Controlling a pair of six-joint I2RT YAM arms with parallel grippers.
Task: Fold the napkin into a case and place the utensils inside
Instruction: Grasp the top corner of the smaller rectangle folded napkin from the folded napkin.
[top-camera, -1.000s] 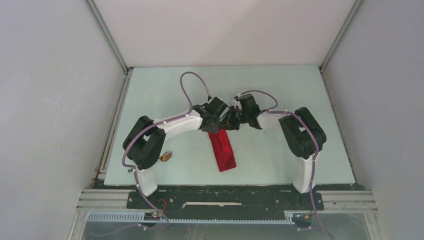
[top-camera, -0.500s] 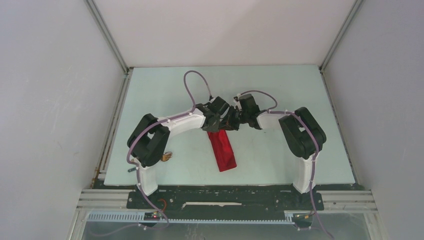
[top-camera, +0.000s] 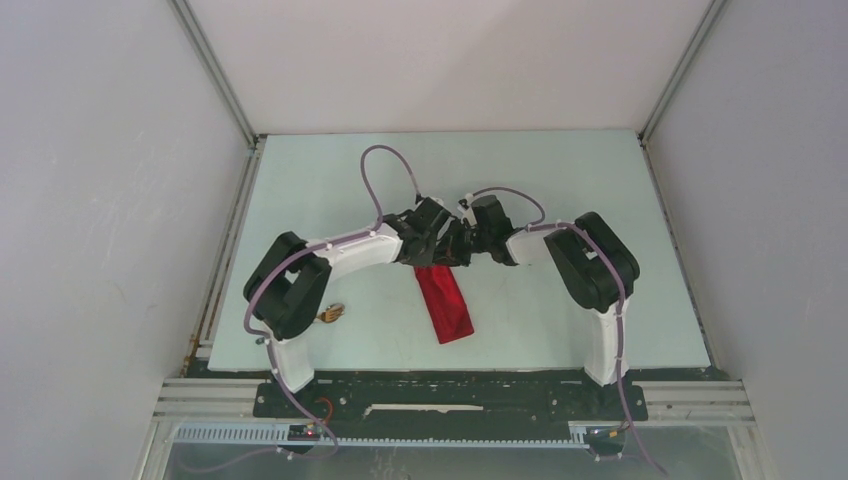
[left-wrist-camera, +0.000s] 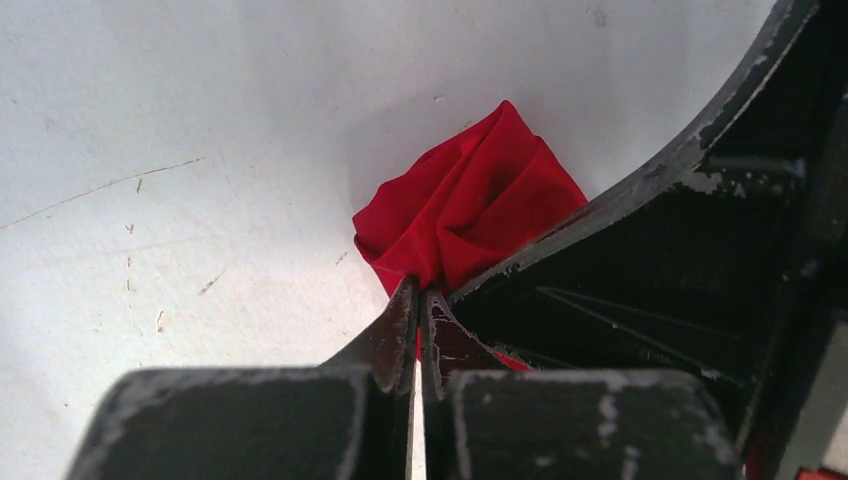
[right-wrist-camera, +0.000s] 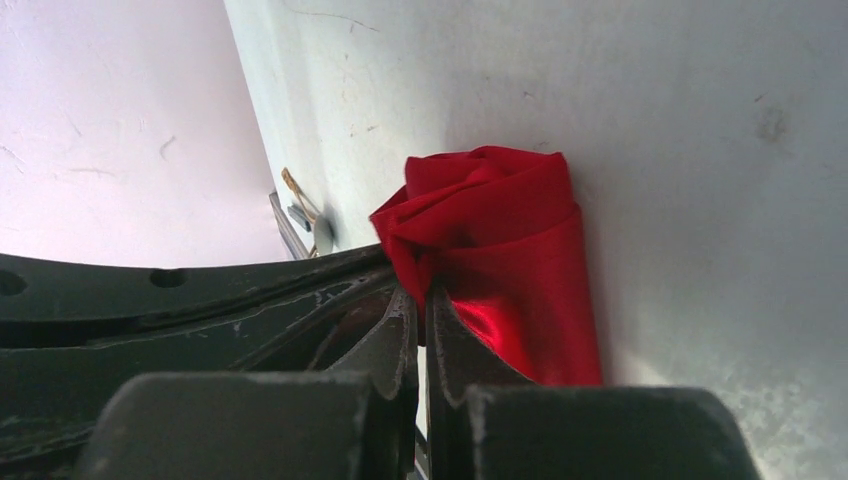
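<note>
The left end effector (left-wrist-camera: 418, 312) and right end effector (right-wrist-camera: 421, 303) both pinch shut on the far end of the napkin (top-camera: 446, 303), a narrow folded strip on the surface (top-camera: 560, 180); soft and floppy, it probably grips best at bunched edges.

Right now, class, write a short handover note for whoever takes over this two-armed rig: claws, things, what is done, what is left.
The left claw is shut, pinching the far end of the red napkin.
The right claw is shut on that same end.
The napkin lies folded into a narrow strip on the table, between the arms.
The wooden fork lies by the left arm, outside the cloth.
Done: folding narrow.
Left: finish the case, then put the utensils in.
</note>
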